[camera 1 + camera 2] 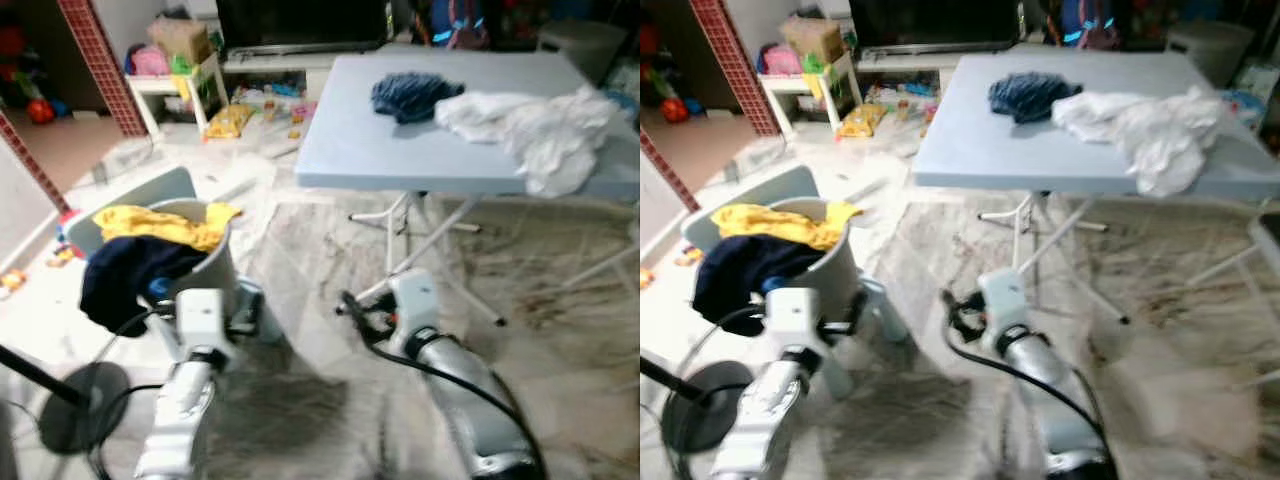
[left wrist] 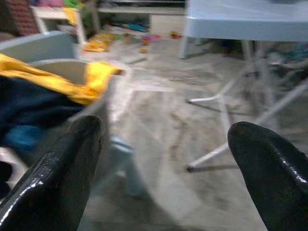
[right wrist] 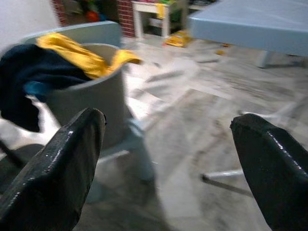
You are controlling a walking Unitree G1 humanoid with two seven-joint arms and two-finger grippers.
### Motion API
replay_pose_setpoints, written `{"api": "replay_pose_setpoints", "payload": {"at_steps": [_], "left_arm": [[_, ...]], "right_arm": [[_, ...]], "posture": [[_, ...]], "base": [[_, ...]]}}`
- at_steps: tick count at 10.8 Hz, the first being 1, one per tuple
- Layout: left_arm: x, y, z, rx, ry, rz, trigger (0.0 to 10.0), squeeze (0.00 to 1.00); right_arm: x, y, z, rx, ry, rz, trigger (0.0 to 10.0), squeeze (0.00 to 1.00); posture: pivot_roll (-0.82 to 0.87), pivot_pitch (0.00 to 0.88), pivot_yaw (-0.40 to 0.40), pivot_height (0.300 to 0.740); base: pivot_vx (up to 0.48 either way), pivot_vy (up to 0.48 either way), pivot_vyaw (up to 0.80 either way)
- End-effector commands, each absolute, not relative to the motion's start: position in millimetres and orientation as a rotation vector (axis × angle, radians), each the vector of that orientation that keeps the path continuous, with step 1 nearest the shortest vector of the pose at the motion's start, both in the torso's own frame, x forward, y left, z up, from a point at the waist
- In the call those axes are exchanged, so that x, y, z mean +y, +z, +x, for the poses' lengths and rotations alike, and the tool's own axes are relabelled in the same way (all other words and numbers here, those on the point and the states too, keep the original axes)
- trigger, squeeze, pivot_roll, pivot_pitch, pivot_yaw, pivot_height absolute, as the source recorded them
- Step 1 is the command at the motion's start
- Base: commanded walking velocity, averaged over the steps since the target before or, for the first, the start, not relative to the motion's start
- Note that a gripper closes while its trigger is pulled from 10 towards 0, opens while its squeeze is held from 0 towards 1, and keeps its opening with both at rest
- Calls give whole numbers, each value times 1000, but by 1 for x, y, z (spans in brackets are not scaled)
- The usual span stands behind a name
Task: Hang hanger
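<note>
My left gripper [image 2: 166,168] is open, with nothing between its black fingers [image 2: 53,173]. It hovers low beside a grey basket [image 1: 215,262] that holds a yellow garment [image 1: 160,224] and a dark blue one [image 1: 130,278]. My right gripper [image 3: 168,163] is open and empty too, held low over the floor just right of the basket [image 3: 91,98]. Both arms reach forward [image 1: 195,330] [image 1: 415,310]. On the pale blue folding table [image 1: 400,150] ahead lie a blue cloth [image 1: 410,95] and a crumpled white garment [image 1: 535,125].
A black round stand base [image 1: 85,405] with a pole sits at my lower left. The table's white legs [image 1: 425,245] cross the floor ahead. Toys litter the floor [image 1: 250,110] near a small white side table [image 1: 175,85] and a TV unit [image 1: 300,40].
</note>
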State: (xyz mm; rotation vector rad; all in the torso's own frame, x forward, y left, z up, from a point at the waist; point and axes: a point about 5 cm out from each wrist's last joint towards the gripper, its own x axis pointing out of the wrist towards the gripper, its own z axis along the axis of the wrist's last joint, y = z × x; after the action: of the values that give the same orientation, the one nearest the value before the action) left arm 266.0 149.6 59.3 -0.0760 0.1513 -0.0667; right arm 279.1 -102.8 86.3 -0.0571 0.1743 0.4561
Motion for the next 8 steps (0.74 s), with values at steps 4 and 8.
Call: {"api": "replay_pose_setpoints", "payload": {"at_steps": [4, 8], "left_arm": [[147, 61, 268, 155, -61, -78, 10000, 0], [146, 60, 269, 158, -59, -80, 10000, 0]], "right_arm": [[-109, 90, 279, 160, 444, -67, 10000, 0], [-110, 92, 280, 160, 440, -63, 10000, 0]], "posture": [[-185, 0, 92, 740], [-185, 0, 87, 740]], "base": [[0, 480, 203], [0, 480, 0]]}}
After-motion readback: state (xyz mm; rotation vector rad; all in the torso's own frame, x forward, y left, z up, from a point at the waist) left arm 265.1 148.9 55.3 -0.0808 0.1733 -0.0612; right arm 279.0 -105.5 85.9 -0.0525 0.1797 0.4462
